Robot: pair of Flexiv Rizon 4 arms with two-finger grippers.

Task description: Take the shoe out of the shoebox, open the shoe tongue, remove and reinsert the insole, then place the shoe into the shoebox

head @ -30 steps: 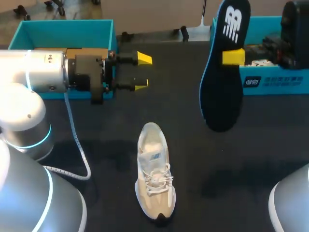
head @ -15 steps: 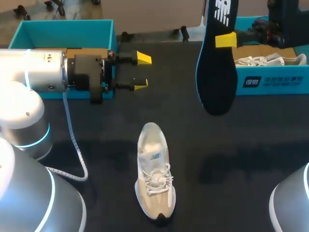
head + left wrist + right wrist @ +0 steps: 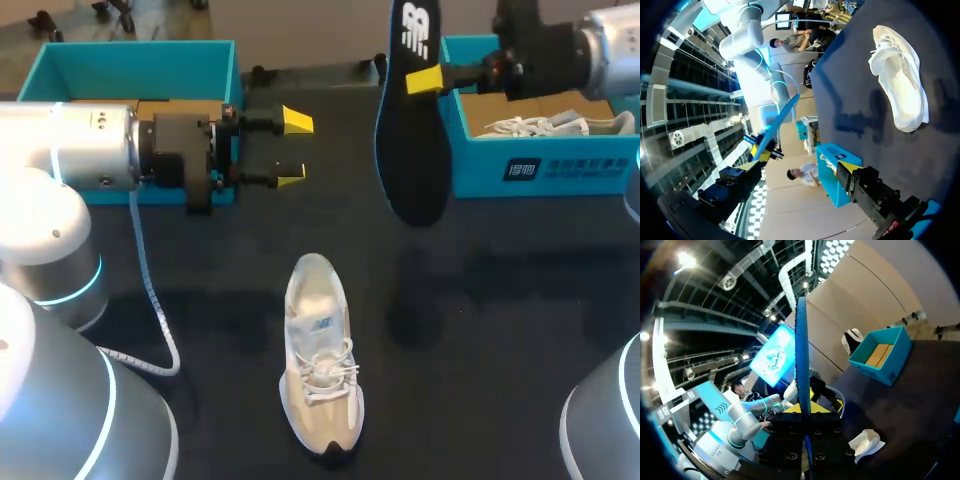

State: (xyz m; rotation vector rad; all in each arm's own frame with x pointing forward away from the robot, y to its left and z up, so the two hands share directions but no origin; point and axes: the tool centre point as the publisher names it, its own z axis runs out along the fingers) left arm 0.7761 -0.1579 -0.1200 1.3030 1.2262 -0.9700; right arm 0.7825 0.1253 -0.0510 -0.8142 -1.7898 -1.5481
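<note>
Seen from above, a pale shoe lies alone on the dark table, toe toward the near edge. The right gripper is clamped on a dark insole near its printed end. The insole hangs in the air, beside the teal shoebox, which holds a second shoe. The left gripper, fingers apart and holding nothing, hovers by another teal box at the left
</note>
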